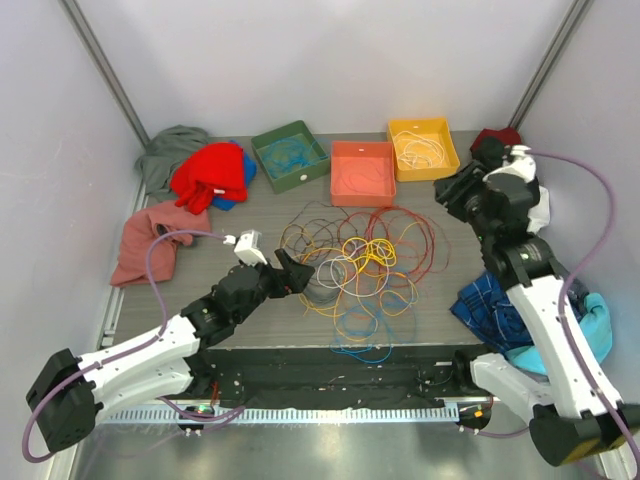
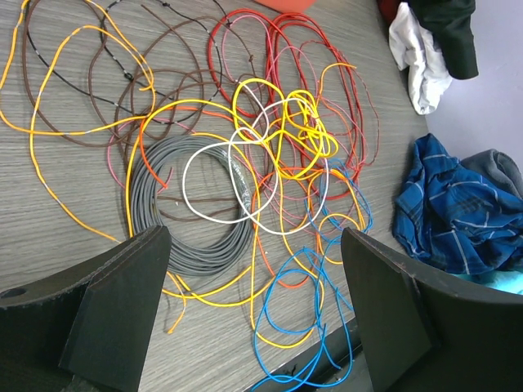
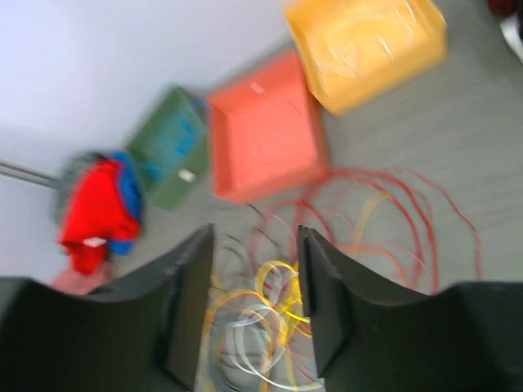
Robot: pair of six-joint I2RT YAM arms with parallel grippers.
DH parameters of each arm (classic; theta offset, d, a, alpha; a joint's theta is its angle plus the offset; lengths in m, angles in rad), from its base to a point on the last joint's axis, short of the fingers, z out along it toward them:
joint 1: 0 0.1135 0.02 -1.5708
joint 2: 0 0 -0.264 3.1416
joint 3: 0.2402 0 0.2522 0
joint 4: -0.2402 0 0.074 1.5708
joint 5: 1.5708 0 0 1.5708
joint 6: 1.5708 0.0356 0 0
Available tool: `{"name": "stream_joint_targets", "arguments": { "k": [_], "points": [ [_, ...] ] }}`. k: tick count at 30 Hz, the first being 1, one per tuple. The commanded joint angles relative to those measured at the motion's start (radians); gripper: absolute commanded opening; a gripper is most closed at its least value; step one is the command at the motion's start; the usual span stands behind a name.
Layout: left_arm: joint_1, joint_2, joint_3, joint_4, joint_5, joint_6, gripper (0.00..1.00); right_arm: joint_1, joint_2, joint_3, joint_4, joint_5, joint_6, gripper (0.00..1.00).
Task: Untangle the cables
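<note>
Cables point(image 1: 365, 250) just beyond left end effector point(image 1: 297, 272).

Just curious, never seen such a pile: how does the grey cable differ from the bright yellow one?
The grey cable is wound into one neat round coil of many turns; the bright yellow cable sprawls in loose, uneven loops. The grey cable looks dull, the bright yellow cable vivid. Both lie on the table, crossed by other wires.

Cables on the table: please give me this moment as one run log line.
cables: tangled heap, middle of table | left gripper: open, at heap's edge, holding nothing | right gripper: open, above the table, holding nothing
</note>
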Motion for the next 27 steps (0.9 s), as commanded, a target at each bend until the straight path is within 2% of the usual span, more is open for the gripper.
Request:
{"name": "stream_joint_targets", "arguments": {
  "k": [1, 7, 13, 20, 27],
  "points": [
    [-0.003, -0.024, 0.016, 0.035, -0.014, -0.004, 0.9, 0.0, 0.118, -0.143, -0.053, 0.049, 0.004, 0.55],
    [-0.005, -0.064, -0.018, 0.016, -0.017, -0.011, 0.9, -0.029, 0.289, -0.254, 0.039, 0.081, 0.02, 0.57],
    [-0.005, -0.115, -0.059, -0.01, -0.016, -0.045, 0.9, -0.063, 0.476, -0.271, 0.126, 0.112, 0.02, 0.52],
    [-0.005, -0.188, -0.087, -0.043, -0.048, -0.03, 0.91, -0.078, 0.604, -0.248, 0.177, 0.149, 0.009, 0.46],
    [-0.005, -0.187, -0.093, -0.045, -0.039, -0.039, 0.91, -0.092, 0.676, -0.261, 0.215, 0.152, 0.004, 0.42]
  ]
}}
